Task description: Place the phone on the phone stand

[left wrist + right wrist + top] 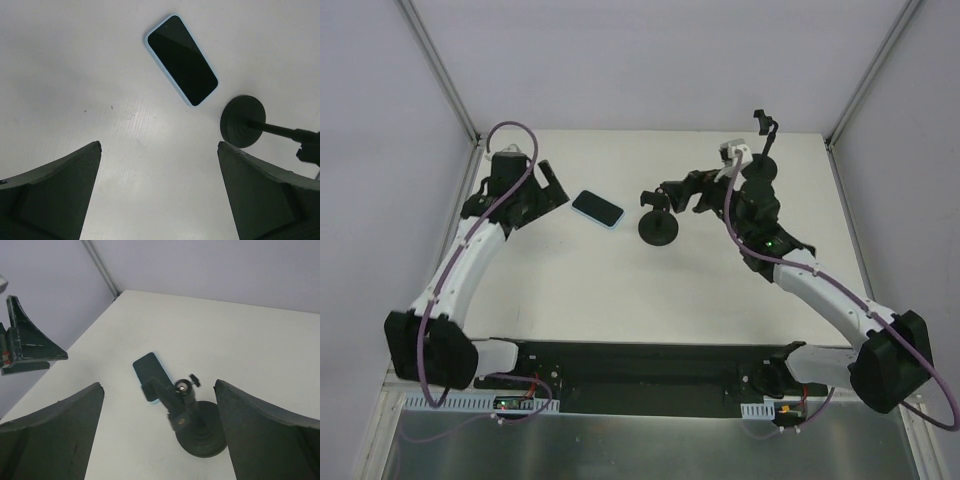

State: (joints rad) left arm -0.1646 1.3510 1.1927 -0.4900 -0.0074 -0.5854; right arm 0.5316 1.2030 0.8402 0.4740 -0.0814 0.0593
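Note:
The phone (pixel 597 208), dark-screened in a light-blue case, lies flat and face up on the white table. To its right stands the black phone stand (pixel 659 229), a round base with a ball-joint arm. My left gripper (pixel 552 188) hovers open just left of the phone (pixel 181 59), nothing between its fingers (pixel 65 190). My right gripper (pixel 680 192) is open above and to the right of the stand (pixel 196 425), its fingers apart without touching it. In the right wrist view the stand's arm covers part of the phone (pixel 147 366).
Grey enclosure walls and metal corner posts (pixel 445 80) bound the table at the back and sides. The stand's round base (pixel 242 121) sits close to the phone's near end. The left gripper's finger (pixel 25 337) shows at the left of the right wrist view.

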